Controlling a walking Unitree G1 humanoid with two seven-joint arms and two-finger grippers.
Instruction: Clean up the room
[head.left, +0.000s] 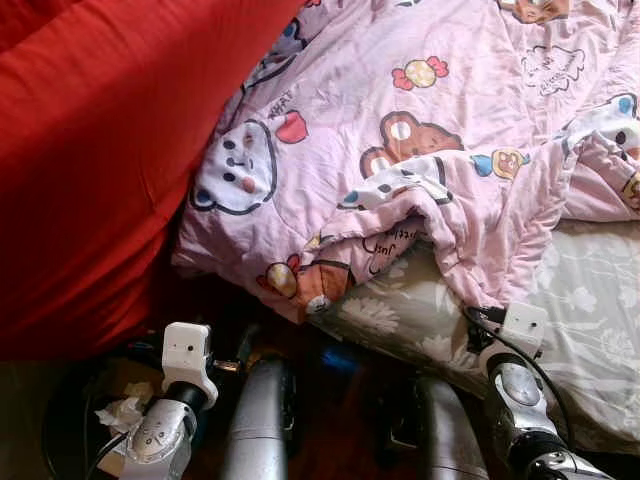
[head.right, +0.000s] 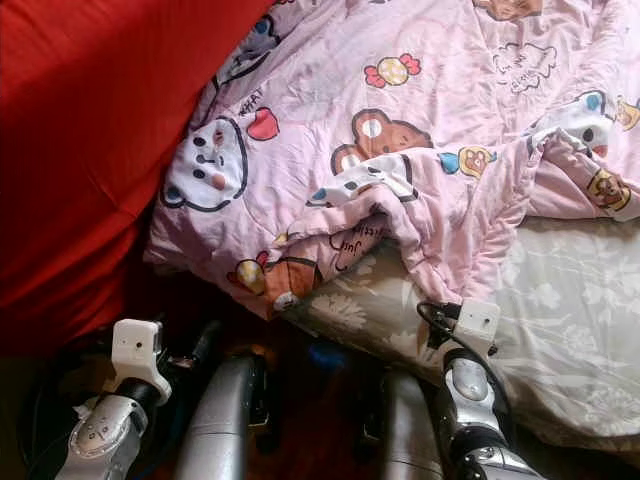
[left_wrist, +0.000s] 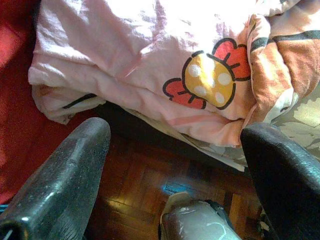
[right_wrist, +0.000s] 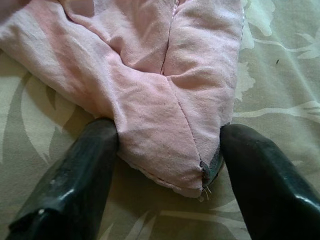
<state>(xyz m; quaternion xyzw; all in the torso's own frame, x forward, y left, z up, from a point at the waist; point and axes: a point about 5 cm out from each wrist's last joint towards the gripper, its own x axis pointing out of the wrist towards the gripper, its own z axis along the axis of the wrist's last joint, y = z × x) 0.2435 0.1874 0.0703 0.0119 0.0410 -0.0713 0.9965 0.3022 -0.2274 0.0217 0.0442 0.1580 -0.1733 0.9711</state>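
Note:
A pink cartoon-print blanket (head.left: 420, 130) lies rumpled across a bed with a pale floral sheet (head.left: 590, 300). Its front corner (head.left: 310, 280) hangs over the bed's edge. My left gripper (left_wrist: 175, 130) is open, low beside the bed, with the folded blanket edge (left_wrist: 200, 80) just beyond its fingertips and wooden floor beneath. My right gripper (right_wrist: 167, 130) rests on the sheet, open, its two black fingers (right_wrist: 85, 165) on either side of a pink blanket corner (right_wrist: 160, 115). The right wrist's white camera block (head.left: 522, 325) sits at that corner.
A big red quilt (head.left: 100, 150) rises at the left, against the pink blanket. A dark bin holding crumpled tissue (head.left: 120, 412) stands at my lower left. The dark parquet floor (left_wrist: 135, 190) runs along the bed, with a small blue patch (head.left: 340, 358) on it.

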